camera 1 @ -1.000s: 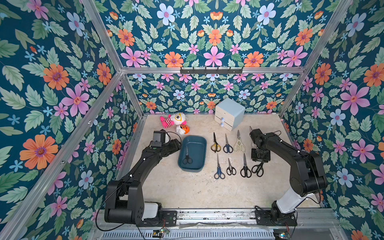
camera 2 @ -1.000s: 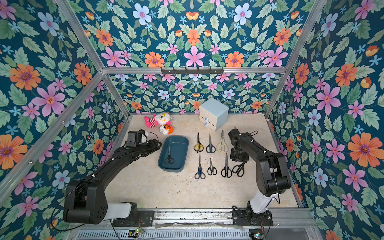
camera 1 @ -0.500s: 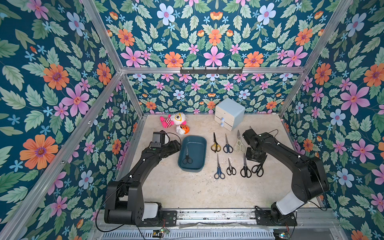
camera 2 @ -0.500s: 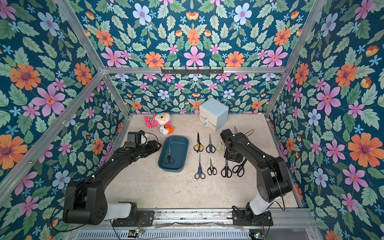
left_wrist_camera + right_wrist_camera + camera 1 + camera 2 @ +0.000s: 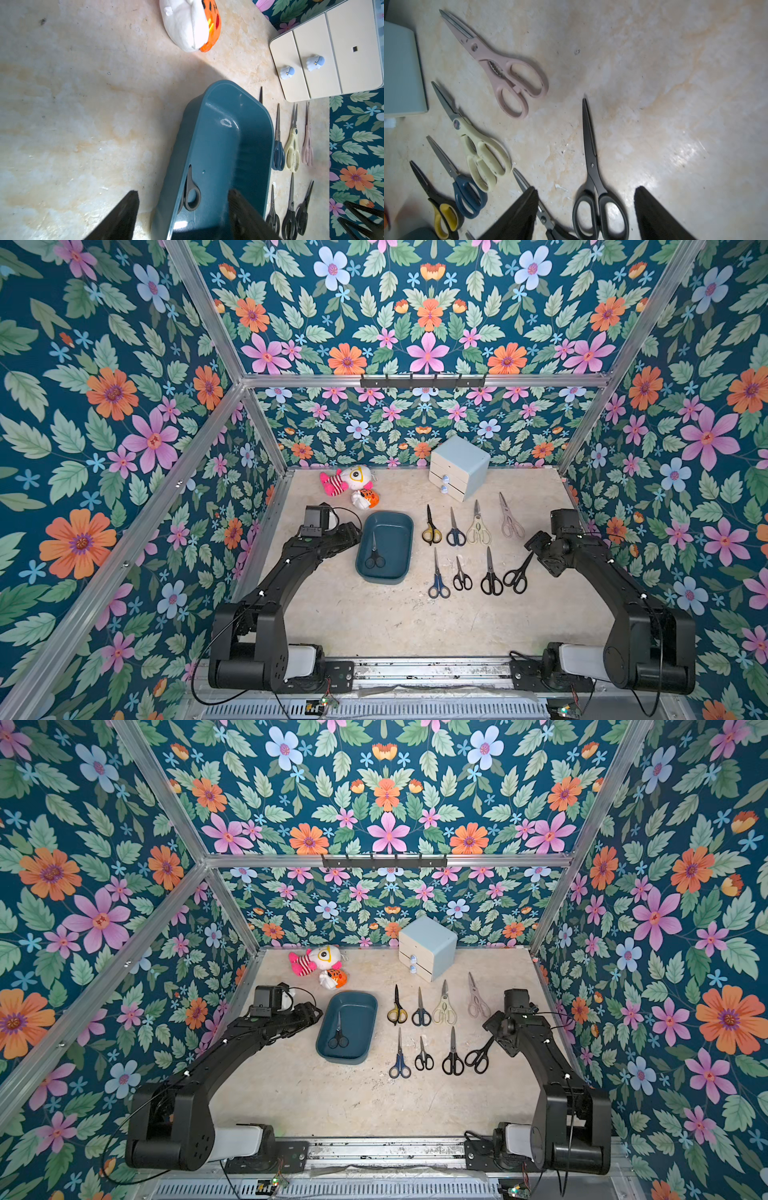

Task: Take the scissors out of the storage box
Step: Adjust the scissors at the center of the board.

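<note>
Top views: storage box (image 5: 394,531) on tabletop (image 5: 374,626), one black pr of scissors (image 5: 375,559) flat inside, handles toward robot. Eight more prs (image 5: 456,536) in two rows on tabletop, R of box. L end effector (image 5: 352,531) at box's L rim. R end effector (image 5: 533,544) above far-right black pr (image 5: 515,578).

L wrist: L end effector (image 5: 184,191) open, one finger outside box wall, other over box interior; black pr of scissors (image 5: 192,195) visible btwn them.

R wrist: R end effector (image 5: 586,188) open, gripping nothing; far-right black pr (image 5: 591,166) flat on tabletop btwn fingers, untouched.
</note>
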Robot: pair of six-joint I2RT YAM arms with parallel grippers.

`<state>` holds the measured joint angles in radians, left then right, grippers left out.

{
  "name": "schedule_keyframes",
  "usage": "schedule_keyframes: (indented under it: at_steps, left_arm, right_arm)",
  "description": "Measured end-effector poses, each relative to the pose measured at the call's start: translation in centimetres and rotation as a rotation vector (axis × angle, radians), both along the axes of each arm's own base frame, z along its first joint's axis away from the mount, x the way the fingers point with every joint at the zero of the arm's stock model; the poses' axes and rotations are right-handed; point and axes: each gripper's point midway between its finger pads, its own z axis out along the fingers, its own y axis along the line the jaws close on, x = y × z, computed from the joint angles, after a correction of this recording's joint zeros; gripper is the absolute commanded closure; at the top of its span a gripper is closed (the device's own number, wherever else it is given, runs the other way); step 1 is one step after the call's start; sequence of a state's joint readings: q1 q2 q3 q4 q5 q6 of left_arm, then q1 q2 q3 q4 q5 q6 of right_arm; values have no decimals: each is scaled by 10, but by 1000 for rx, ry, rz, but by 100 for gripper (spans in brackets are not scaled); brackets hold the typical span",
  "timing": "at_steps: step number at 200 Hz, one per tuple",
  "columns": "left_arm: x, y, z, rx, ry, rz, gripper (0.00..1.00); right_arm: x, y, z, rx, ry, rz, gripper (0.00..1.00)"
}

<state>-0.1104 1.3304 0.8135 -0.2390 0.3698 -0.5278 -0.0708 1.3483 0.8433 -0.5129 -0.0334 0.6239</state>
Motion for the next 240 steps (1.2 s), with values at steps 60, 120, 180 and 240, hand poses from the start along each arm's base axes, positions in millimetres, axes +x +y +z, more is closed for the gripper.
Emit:
schedule_keyframes:
  at_steps: [60,120,180,240]
  left_arm:
    - [-7,20,7,-27,-19,64,27]
    - [-11,30,14,-35,-44,95,27]
    - [-12,32,17,-45,-49,117,27]
    - [-14,36,11,-31,-36,134,27]
  right_arm:
    - [21,5,-33,45,34,95,23]
    - [29,15,-55,98,51,154,24]
    - [49,25,-54,144,-9,202,27]
    - [66,38,-49,160,-29,244,29]
